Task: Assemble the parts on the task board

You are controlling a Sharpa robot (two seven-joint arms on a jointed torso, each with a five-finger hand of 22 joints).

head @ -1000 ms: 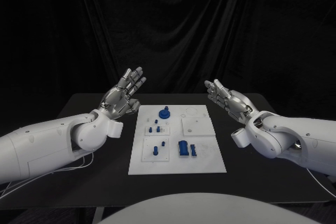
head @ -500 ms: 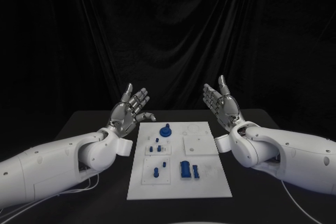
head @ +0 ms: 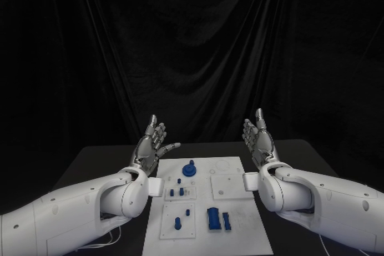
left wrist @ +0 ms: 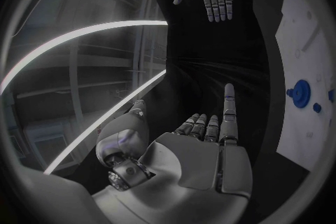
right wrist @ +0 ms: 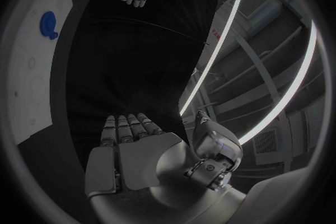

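A: Silver left hand (head: 150, 145) is raised beside the white task board (head: 240, 234), fingers spread wide, holding nothing.

B: Blue parts (head: 217, 219) sit on the board, some upright, mid-desk (head: 104, 156). Right hand (head: 259, 141) likewise up, flat, empty.

A: Whichever descends, I'd approach from above and pinch one piece squarely without nudging its neighbours.

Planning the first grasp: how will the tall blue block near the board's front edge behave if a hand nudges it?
The blue block looks rigid, probably light plastic. It stands taller than it is wide, so a high push may tip it. The board looks smooth, so a low push would likely slide it.
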